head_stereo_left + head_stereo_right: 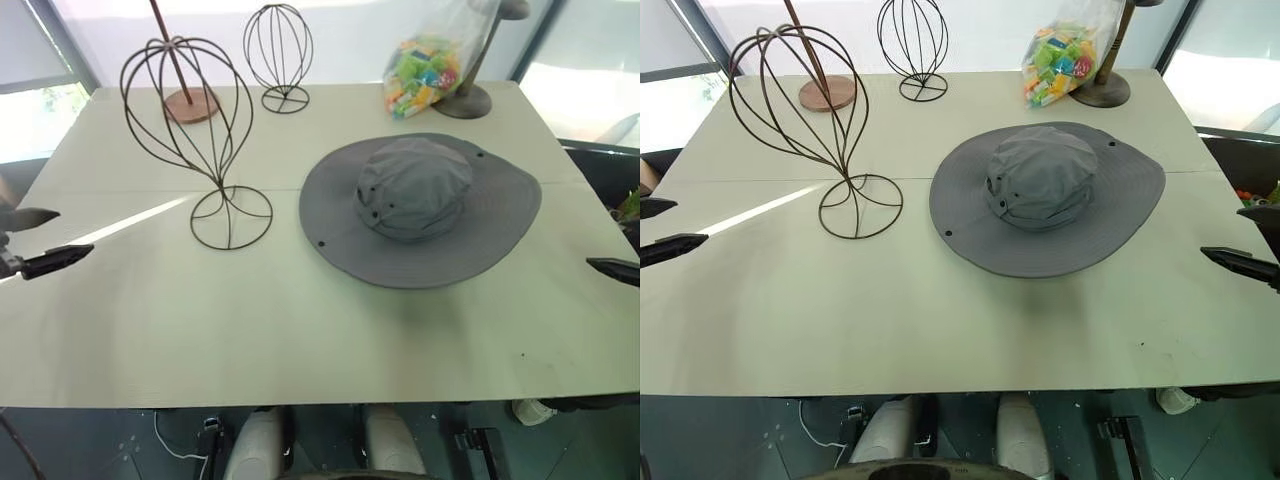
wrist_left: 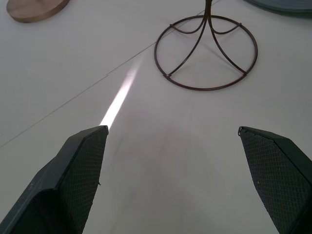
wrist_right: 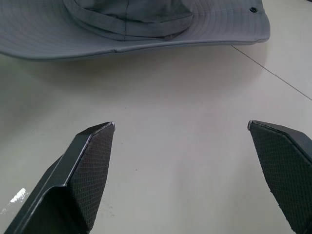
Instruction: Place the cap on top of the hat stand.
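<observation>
The cap point(image 1: 420, 205), a grey wide-brimmed sun hat, lies flat on the table right of centre, crown up. The hat stand point(image 1: 190, 110), a dark wire balloon cage on a thin stem with a ring base point(image 2: 205, 51), stands upright to the cap's left. My left gripper point(image 1: 40, 240) hovers open at the table's left edge, well short of the stand. At the right edge my right gripper point(image 1: 1252, 240) is open too, apart from the cap's brim point(image 3: 146, 39). Nothing sits between either pair of fingers.
A smaller wire stand point(image 1: 279, 55) stands at the back. A pole stand with a reddish-brown disc base point(image 1: 190, 103) is behind the hat stand. A bag of coloured pieces point(image 1: 425, 72) and a dark pole stand point(image 1: 465, 98) sit back right.
</observation>
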You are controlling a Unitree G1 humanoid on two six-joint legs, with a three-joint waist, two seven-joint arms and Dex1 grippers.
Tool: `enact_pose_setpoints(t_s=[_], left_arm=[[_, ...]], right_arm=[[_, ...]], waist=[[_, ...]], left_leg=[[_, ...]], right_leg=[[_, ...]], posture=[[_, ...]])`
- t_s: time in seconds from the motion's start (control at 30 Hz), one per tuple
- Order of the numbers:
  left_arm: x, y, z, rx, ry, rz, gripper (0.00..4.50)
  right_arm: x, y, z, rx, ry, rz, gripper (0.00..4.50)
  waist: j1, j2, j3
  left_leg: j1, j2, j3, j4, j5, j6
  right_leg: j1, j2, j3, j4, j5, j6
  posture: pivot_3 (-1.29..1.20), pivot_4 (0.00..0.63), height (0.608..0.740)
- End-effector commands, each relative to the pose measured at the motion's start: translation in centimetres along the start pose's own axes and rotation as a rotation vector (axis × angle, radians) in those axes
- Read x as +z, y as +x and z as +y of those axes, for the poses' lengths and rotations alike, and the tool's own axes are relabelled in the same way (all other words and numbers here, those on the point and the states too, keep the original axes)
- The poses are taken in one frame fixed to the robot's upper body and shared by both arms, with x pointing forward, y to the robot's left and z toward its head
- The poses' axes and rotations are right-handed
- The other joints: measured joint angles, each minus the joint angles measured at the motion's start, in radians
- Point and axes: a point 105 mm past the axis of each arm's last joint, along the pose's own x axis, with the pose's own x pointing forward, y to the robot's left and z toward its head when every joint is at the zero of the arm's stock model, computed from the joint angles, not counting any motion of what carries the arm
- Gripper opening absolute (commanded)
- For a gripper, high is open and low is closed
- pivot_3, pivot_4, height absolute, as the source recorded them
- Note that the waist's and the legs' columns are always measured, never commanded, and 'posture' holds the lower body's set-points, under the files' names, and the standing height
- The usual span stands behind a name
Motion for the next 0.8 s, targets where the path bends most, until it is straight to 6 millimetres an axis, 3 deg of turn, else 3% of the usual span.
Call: enact_pose_setpoints(t_s=[0.03,0.33,0.57,0.8], left_arm=[[1.3,0.0,0.0,-0.014,0.051,-0.039,4.48],[3.1,0.9,-0.3,-0.040,0.053,-0.102,4.48],[8.6,3.0,-7.9,-0.424,0.086,-0.223,4.48],[9.6,4.8,-12.0,-0.666,0.193,-0.180,4.48]], right_arm=[[0.4,-0.7,-0.3,-0.029,-0.019,-0.031,4.50],[0.8,-0.8,-0.3,-0.074,-0.089,-0.045,4.50],[4.2,-0.6,3.3,-0.030,-0.230,-0.076,4.50],[6.7,1.4,10.2,0.066,-0.467,-0.032,4.50]], waist=[[0.000,0.000,0.000],[0.001,-0.001,0.001],[0.006,-0.002,0.002],[0.006,-0.002,0.002]], left_leg=[[0.000,0.000,0.000,0.001,0.000,0.000],[0.001,0.001,0.000,0.010,0.000,0.000],[-0.001,0.002,-0.002,0.014,0.000,0.001],[0.000,0.003,-0.003,0.015,0.000,0.001]], right_leg=[[0.000,0.000,0.000,0.001,0.000,0.001],[0.000,0.007,0.001,0.012,0.000,0.001],[0.001,0.008,0.001,0.013,0.000,0.002],[0.002,0.012,0.002,0.014,0.001,0.002]], posture=[[0.00,0.150,0.739],[0.00,0.150,0.739],[0.00,0.150,0.739],[0.00,0.150,0.739]])
